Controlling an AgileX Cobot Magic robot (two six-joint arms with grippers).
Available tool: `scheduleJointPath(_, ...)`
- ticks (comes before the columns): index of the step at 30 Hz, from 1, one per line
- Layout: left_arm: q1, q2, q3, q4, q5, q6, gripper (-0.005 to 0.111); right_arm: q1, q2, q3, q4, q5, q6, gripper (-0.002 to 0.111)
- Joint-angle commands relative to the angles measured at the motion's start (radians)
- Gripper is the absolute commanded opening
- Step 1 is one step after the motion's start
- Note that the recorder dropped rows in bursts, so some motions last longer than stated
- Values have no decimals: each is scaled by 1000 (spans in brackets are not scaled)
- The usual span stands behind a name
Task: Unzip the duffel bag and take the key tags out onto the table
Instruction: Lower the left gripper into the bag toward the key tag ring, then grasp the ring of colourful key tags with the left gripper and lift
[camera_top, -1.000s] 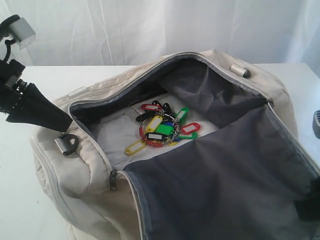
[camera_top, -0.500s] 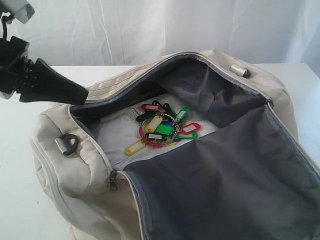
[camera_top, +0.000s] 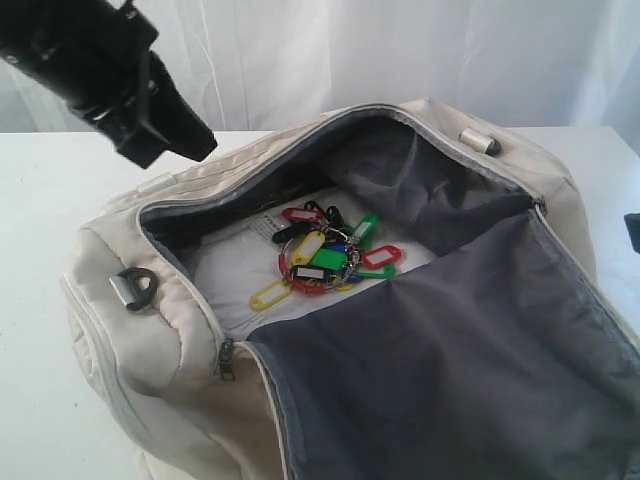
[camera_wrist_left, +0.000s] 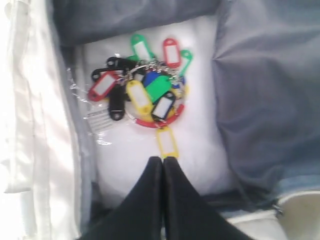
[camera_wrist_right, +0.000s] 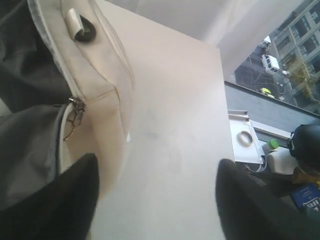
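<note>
The left arm has risen. One second ago it was low, at the end of the duffel bag (camera_top: 150, 340) near the metal D-ring (camera_top: 135, 288). Now it is above that end, and the left fingers (camera_top: 175, 135) point down toward the opening. They have also closed: in the left wrist view the left fingers (camera_wrist_left: 150, 200) are pressed together and nothing is between them.

The right arm has left the grey flap (camera_top: 450, 370) of the bag and is now almost out of the exterior view. The right fingers (camera_wrist_right: 50, 200) stand wide apart over the bare bench (camera_wrist_right: 170, 125), just beside the other end of the bag, and they hold nothing.

The bag has not moved. Its zipper is open and the flap is folded back. The key tags (camera_top: 325, 255) still lie in one bunch on the pale bottom inside the bag, and nothing touches them.

In my judgement the unzipping is done and the taking out is only beginning. The left arm seems to line up with the key tags (camera_wrist_left: 145, 90), but the fingers must open again before they can take them.
</note>
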Motion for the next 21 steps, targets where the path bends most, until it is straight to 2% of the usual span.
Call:
scheduleJointPath(1,-92,145,-122,144,4,-125,0,-2,-1,1,10,-24,7,18)
scheduleJointPath(2,-106,184,-144,146,4,-125,0,-2,-1,1,10,-24,-8,1)
scheduleJointPath(8,-161,357,-200,151,-88,-125,2,-2,-15,1,19,-22,-20,1)
scheduleJointPath(10,-171,401,-202,151,-88,-114,12,-2,-21,1,21,-22,-20,1)
scheduleJointPath(15,-201,477,-202,126,-84,-51,53,-2,-30,1,21,-20,-20,1)
scheduleJointPath(17,-220,496,-202,126,-109,-30,64,-2,-30,1,21,-20,-20,1)
scheduleJointPath(21,-242,546,-202,128,-190,-9,67,-2,-30,1,21,-20,-20,1)
